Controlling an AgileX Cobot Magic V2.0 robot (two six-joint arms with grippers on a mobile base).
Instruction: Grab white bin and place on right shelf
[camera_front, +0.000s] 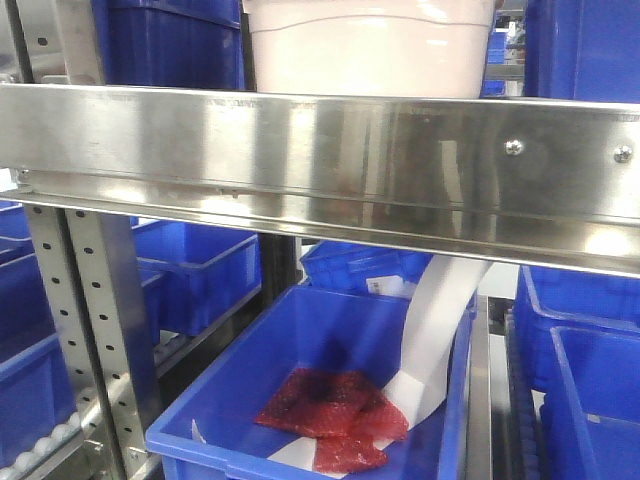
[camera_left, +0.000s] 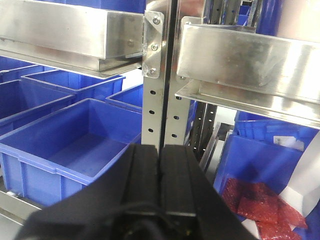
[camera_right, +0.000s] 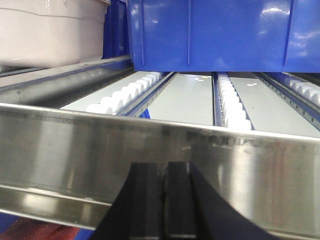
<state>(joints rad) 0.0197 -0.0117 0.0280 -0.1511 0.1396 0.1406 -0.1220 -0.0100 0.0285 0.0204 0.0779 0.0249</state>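
Observation:
The white bin (camera_front: 370, 48) stands on the steel shelf behind the broad reflective front rail (camera_front: 320, 150), between blue bins. It also shows at the upper left of the right wrist view (camera_right: 50, 32), resting on the roller tracks. My left gripper (camera_left: 160, 147) is shut and empty, pointing at a perforated upright (camera_left: 159, 95) below rail height. My right gripper (camera_right: 164, 165) is shut and empty, close in front of the shelf's front rail (camera_right: 150, 145), right of the white bin.
A large blue bin (camera_right: 220, 35) sits on the rollers (camera_right: 232, 105) right of the white bin. Below the shelf, a blue bin (camera_front: 330, 330) holds red packets (camera_front: 335, 410) and a white strip. More blue bins (camera_left: 70, 145) stand lower left.

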